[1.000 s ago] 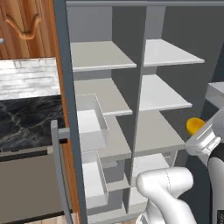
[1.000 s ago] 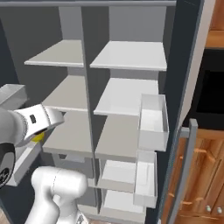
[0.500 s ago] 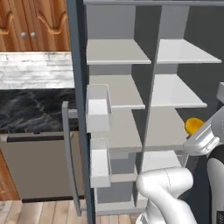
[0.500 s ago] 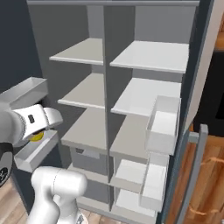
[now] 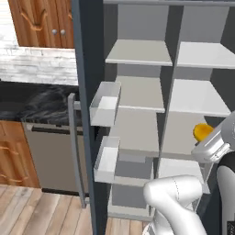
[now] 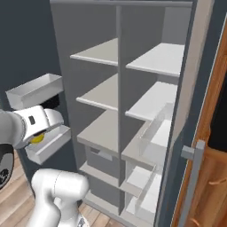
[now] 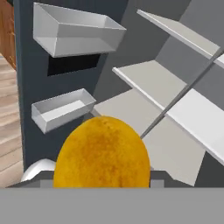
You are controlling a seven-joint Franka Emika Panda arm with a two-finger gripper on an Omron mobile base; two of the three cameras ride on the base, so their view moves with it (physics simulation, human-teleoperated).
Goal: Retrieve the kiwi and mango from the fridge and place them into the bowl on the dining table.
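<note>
Hand view: mango point(image 7: 101, 153) is pinched by the gripper point(image 7: 101, 181), fingers w/ the fruit between them, jaws spread wide around it. Seen from left base view, mango point(image 5: 202, 132) is held just outside the fridge point(image 5: 151, 114), at the front edge of the right-hand mid shelf point(image 5: 183, 133). Fridge doors stand open; white door bins point(image 5: 106, 103) hang on the left door.
</note>
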